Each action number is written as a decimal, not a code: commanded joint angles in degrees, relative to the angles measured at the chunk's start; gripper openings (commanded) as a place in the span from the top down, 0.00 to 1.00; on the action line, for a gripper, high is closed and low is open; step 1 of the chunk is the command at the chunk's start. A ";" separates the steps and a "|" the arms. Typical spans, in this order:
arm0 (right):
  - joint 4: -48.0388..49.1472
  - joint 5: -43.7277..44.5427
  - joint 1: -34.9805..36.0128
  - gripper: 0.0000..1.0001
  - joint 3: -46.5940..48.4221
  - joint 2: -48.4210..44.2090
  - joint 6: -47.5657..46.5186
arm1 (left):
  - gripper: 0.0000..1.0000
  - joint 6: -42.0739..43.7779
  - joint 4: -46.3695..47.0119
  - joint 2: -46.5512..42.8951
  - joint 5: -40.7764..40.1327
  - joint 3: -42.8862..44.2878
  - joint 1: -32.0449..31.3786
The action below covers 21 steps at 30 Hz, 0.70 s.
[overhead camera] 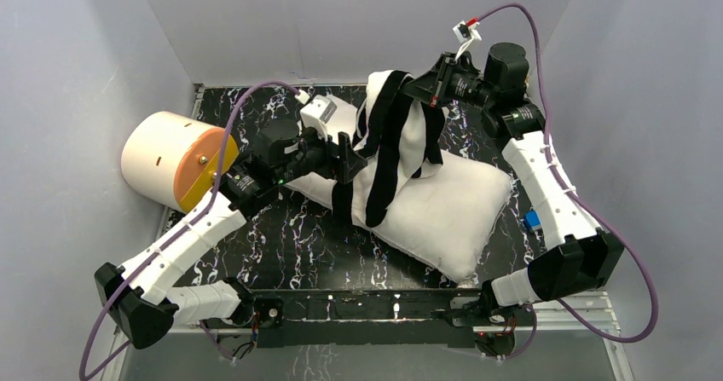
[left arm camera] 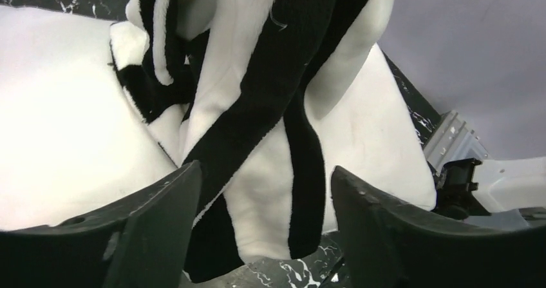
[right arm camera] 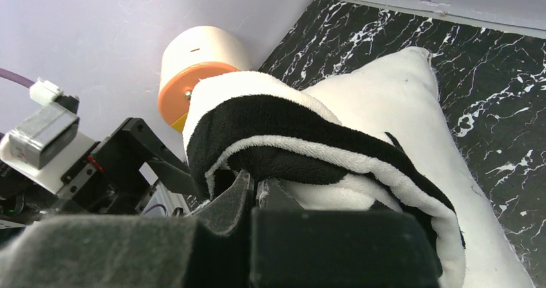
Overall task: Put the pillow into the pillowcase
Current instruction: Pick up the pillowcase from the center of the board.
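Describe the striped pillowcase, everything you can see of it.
The pillowcase is soft, fleecy-looking fabric with broad black and white stripes. It hangs bunched and folded, and the right hand, shut on a fold, holds it up at the top. Its lower part drapes over the white pillow, which lies outside it. The left hand, jaws open, straddles a hanging section.

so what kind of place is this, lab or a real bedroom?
Looks like a lab test cell, not a home: plain grey panel walls box in a black marbled tabletop, and the left arm and right arm are bolted to a rail at its near edge.
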 commanded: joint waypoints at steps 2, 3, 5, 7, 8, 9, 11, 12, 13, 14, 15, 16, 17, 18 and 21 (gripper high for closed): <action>4.07 -0.37 -0.08 1.00 0.86 0.57 -0.84 | 0.22 2.68 0.76 0.36 -2.94 -2.77 0.10; 3.87 -0.26 -0.10 1.00 0.85 0.65 -1.04 | 0.21 3.30 0.31 0.95 -3.91 -2.93 0.10; 3.83 -0.22 -0.06 1.00 0.74 0.80 -1.36 | 0.20 4.54 0.00 2.48 -5.22 -3.90 0.12; 3.83 -0.10 -0.06 1.00 0.70 0.85 -1.58 | 0.19 5.70 0.42 3.64 -5.76 -5.13 0.10; 3.83 0.06 -0.04 1.00 0.61 0.85 -1.67 | 0.19 6.01 0.59 4.20 -6.37 -5.73 0.10; 3.83 0.15 -0.04 1.00 0.61 0.85 -1.77 | 0.19 6.39 0.86 4.81 -6.89 -6.25 0.10; 3.83 0.23 -0.08 1.00 0.58 0.84 -1.94 | 0.19 7.31 2.09 5.96 -7.64 -7.38 0.15; 3.89 0.25 -0.12 1.00 0.57 0.85 -2.02 | 0.20 7.62 2.67 6.70 -7.79 -7.66 0.12; 3.91 0.35 -0.11 1.00 0.54 0.92 -2.16 | 0.24 8.06 2.96 7.32 -7.36 -7.64 0.11; 3.92 0.57 -0.05 1.00 0.57 0.98 -2.32 | 0.37 8.48 2.98 7.75 -6.06 -7.30 0.10; 4.00 0.88 -0.04 1.00 0.55 1.21 -2.50 | 0.60 8.68 2.72 7.88 -5.10 -6.56 0.11; 4.04 1.39 -0.09 1.00 0.62 1.50 -2.82 | 0.77 7.96 2.21 7.52 -4.86 -5.52 0.10; 4.15 2.25 -0.06 1.00 0.91 2.00 -3.16 | 0.88 6.55 1.31 6.70 -5.15 -4.24 0.12; 4.11 3.47 -0.10 1.00 1.31 2.77 -3.51 | 0.98 5.62 0.06 5.67 -5.98 -2.89 0.10; 1.41 8.40 -0.09 0.72 5.03 7.02 -4.85 | 1.00 3.85 -3.93 1.90 -14.71 2.10 0.12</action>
